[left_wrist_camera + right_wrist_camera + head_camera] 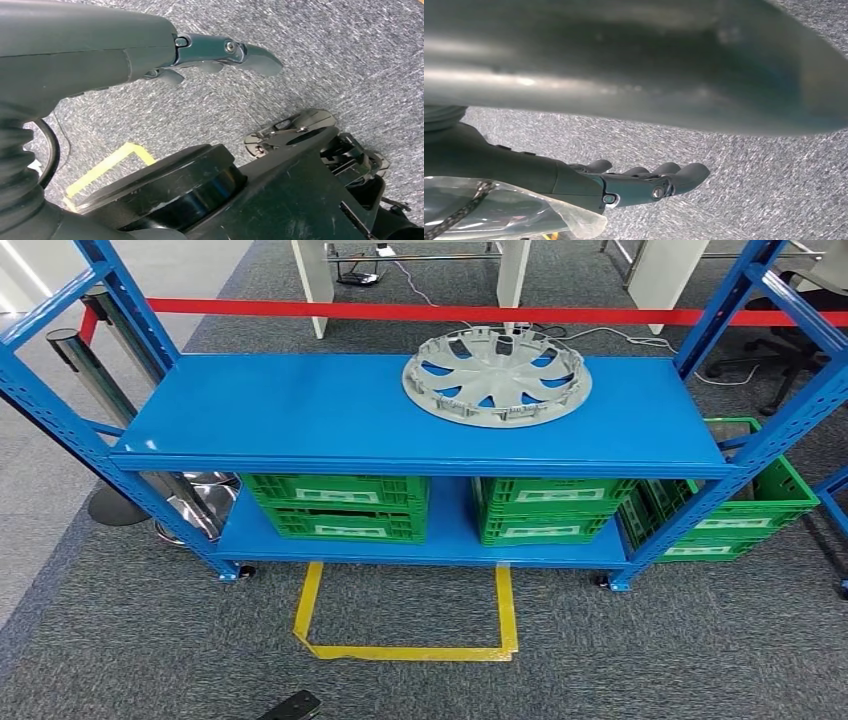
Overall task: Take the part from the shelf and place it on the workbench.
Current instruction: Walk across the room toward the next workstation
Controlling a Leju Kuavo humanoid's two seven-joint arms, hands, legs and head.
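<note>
Flat, face up, round hubcap (497, 375) – on the blue shelf (300, 405) top's right half

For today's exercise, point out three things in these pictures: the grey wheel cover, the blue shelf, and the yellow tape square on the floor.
grey wheel cover (497, 375), head view, its centre hub.
blue shelf (300, 405), head view, bare part of the top board.
yellow tape square (410, 652), head view, its near edge on the carpet.

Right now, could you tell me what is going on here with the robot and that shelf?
The robot faces a blue shelf, and nothing is being handled yet. A grey wheel cover lies flat on the top level, right of the middle, untouched. Green crates sit on the lower level. Both arms hang over the carpet: the left hand and right hand hold nothing, fingers extended. The pickup has not begun.
</note>
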